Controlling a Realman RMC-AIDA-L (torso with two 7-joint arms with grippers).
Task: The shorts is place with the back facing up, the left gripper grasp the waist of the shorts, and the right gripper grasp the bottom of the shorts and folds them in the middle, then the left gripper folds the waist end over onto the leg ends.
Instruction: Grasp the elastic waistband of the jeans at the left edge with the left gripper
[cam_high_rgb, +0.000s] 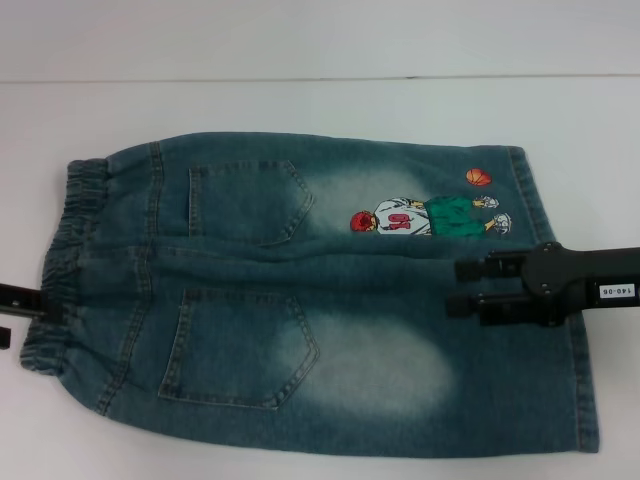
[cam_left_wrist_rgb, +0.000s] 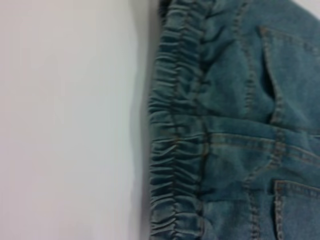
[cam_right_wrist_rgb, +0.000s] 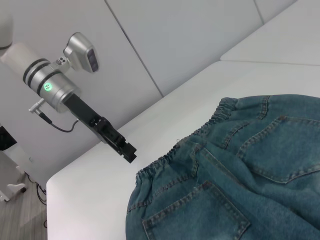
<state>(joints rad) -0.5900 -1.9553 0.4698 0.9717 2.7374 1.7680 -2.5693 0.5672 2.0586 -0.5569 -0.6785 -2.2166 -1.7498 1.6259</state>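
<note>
The shorts (cam_high_rgb: 300, 300) lie flat on the white table (cam_high_rgb: 300, 110), back up, both patch pockets showing. The gathered waist (cam_high_rgb: 65, 250) is at the left and the bottom hems (cam_high_rgb: 585, 400) at the right; an embroidered player (cam_high_rgb: 430, 218) and orange basketball (cam_high_rgb: 479, 177) mark the far leg. My left gripper (cam_high_rgb: 22, 320) sits at the picture's left edge, right at the waist, open, holding nothing. The right wrist view shows that left gripper (cam_right_wrist_rgb: 127, 149) hovering just off the waist (cam_right_wrist_rgb: 165, 162). My right gripper (cam_high_rgb: 465, 286) hangs open over the leg ends near the middle seam. The waist (cam_left_wrist_rgb: 172, 150) runs down the middle of the left wrist view.
White tabletop (cam_left_wrist_rgb: 65, 120) extends beyond the waist and behind the shorts. The table's corner and edge (cam_right_wrist_rgb: 55, 185) lie near the left arm, with floor below. A white wall panel (cam_right_wrist_rgb: 190, 40) stands behind the table.
</note>
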